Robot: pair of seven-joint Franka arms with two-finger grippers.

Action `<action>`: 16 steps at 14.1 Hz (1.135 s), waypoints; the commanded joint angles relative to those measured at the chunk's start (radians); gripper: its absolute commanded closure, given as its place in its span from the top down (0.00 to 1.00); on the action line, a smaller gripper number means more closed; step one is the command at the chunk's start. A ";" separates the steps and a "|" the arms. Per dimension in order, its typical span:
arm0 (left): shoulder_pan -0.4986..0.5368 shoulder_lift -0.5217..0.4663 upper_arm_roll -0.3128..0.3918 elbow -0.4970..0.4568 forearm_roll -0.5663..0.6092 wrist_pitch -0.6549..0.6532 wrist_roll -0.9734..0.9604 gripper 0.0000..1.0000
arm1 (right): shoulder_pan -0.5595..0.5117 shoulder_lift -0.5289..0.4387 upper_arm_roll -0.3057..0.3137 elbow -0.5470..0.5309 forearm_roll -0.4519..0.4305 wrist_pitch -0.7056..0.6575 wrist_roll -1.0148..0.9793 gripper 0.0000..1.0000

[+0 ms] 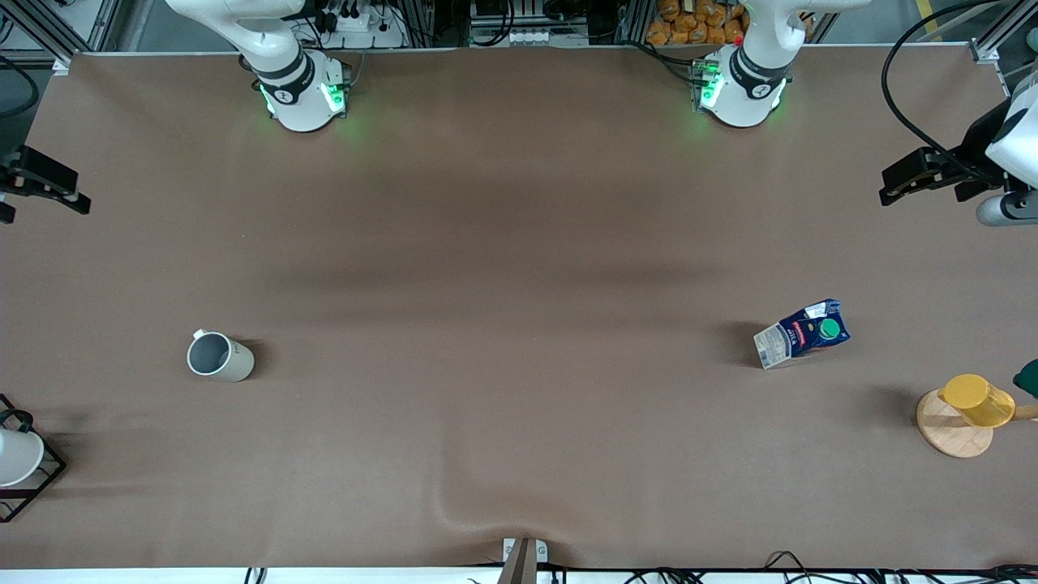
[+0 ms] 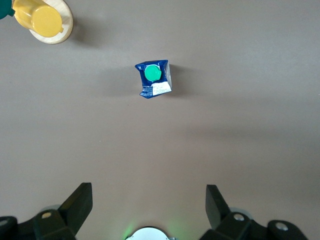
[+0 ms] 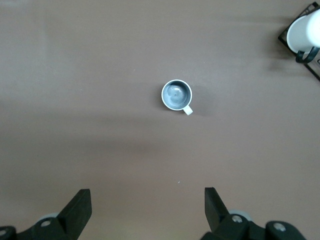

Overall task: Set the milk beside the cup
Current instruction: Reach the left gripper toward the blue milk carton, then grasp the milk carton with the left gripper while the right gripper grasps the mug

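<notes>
The milk (image 1: 803,332) is a dark blue carton with a green cap, standing on the table toward the left arm's end. It also shows in the left wrist view (image 2: 154,79), seen from above. The cup (image 1: 220,357), off-white with a grey inside and a small handle, stands upright toward the right arm's end; it also shows in the right wrist view (image 3: 176,95). My left gripper (image 1: 912,180) hangs open and empty high over the table's edge at its own end (image 2: 149,192). My right gripper (image 1: 36,182) hangs open and empty over the edge at its own end (image 3: 148,195).
A yellow cup (image 1: 977,400) hangs on a wooden mug stand with a round base nearer the front camera than the milk, with a dark green thing (image 1: 1028,377) beside it. A white cup in a black wire rack (image 1: 18,458) stands at the right arm's end.
</notes>
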 commanded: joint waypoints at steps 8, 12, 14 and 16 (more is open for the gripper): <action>0.002 0.150 0.006 0.008 0.003 0.125 0.022 1.00 | 0.001 0.018 0.002 -0.019 -0.023 0.002 0.043 1.00; 0.000 0.282 0.001 0.006 0.052 0.269 0.014 1.00 | -0.018 0.093 0.001 -0.021 -0.025 0.011 0.031 1.00; 0.001 0.341 0.001 0.006 0.051 0.323 0.002 1.00 | -0.038 0.140 0.001 -0.023 -0.040 0.063 0.020 1.00; 0.009 0.385 0.000 0.005 0.049 0.369 0.002 1.00 | -0.053 0.174 0.001 -0.065 -0.040 0.157 -0.035 1.00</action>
